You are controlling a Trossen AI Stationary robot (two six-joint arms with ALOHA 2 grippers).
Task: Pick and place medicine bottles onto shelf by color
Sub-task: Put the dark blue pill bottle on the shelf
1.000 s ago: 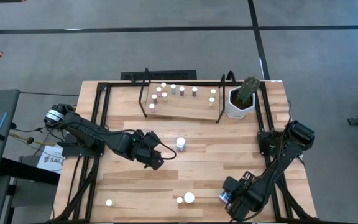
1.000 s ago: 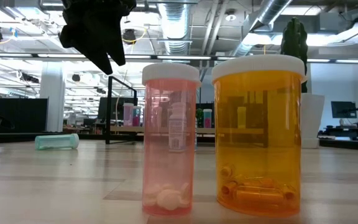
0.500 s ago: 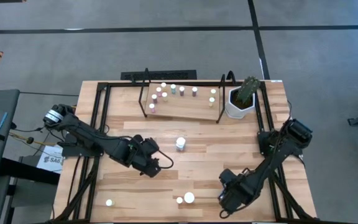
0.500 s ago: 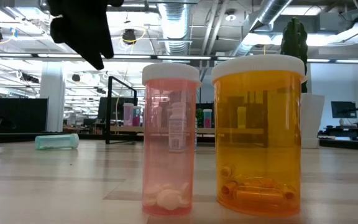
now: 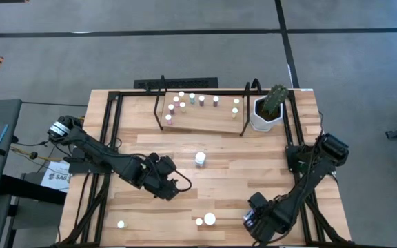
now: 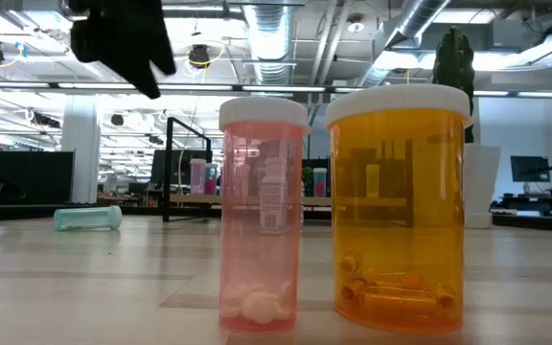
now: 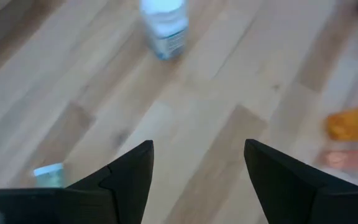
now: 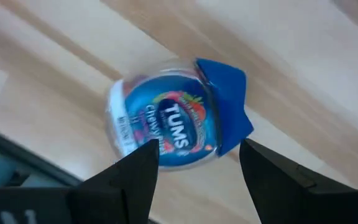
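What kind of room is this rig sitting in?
Probably an open-plan lab or workshop: exposed ceiling ducts and strip lights overhead, desks with monitors behind the wooden table, grey floor around it.

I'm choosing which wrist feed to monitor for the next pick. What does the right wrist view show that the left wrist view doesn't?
Only the right wrist view shows a blue-labelled Tums bottle with a blue flip cap, lying on its side just beyond the open right gripper.

Only the left wrist view shows an upright white-capped bottle with a teal label, an orange bottle and a pale green bottle, ahead of the open left gripper.

Both show the light wood table and empty fingers.
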